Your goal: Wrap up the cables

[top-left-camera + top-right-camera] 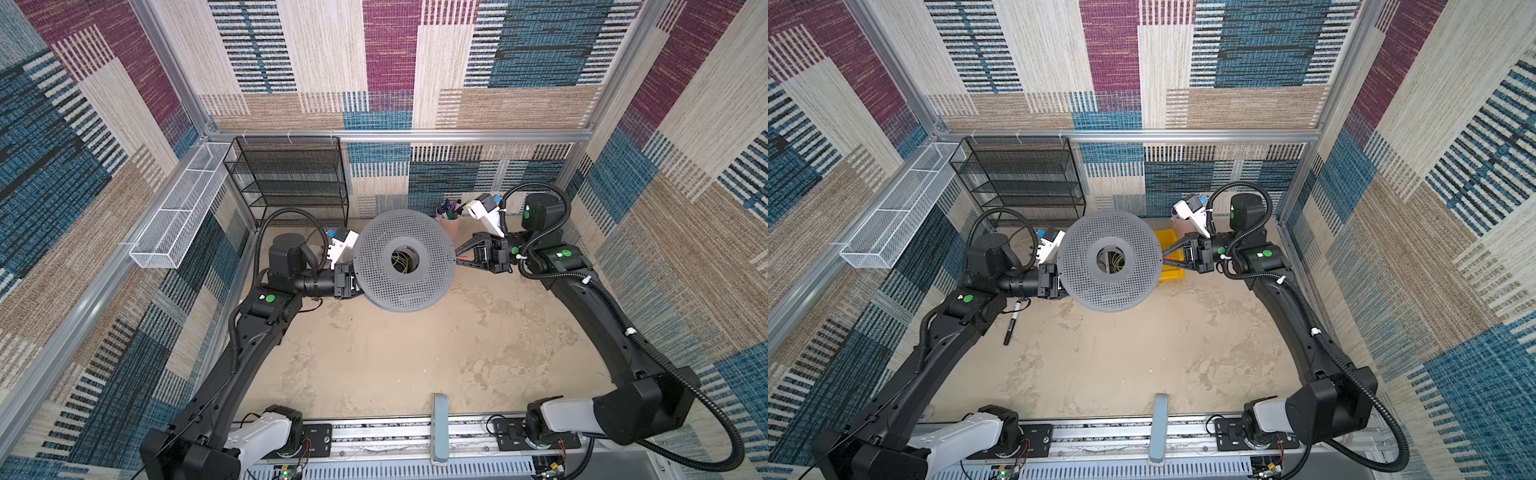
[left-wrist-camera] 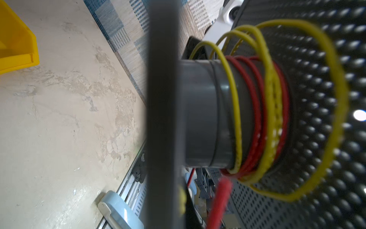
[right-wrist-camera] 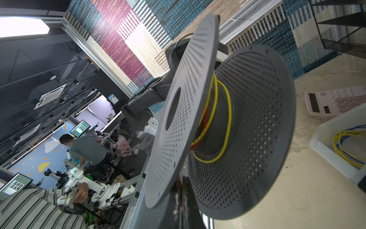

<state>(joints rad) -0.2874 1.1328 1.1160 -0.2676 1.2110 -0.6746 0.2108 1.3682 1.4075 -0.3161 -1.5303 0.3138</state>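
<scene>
red wire (image 2: 257,119) | thin, several tight turns | wound on grey spool (image 2: 200,115)

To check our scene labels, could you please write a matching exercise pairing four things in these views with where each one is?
Things:
1. thin red wire
2. blue-and-yellow wire coil
3. black marker pen
4. black wire-mesh shelf rack

Places:
A. standing against the back wall
B. lying in the white tray
C. wound around the hub of the grey perforated spool
D. lying flat on the table

Pairs: 1-C, 2-B, 3-D, 4-A
</scene>
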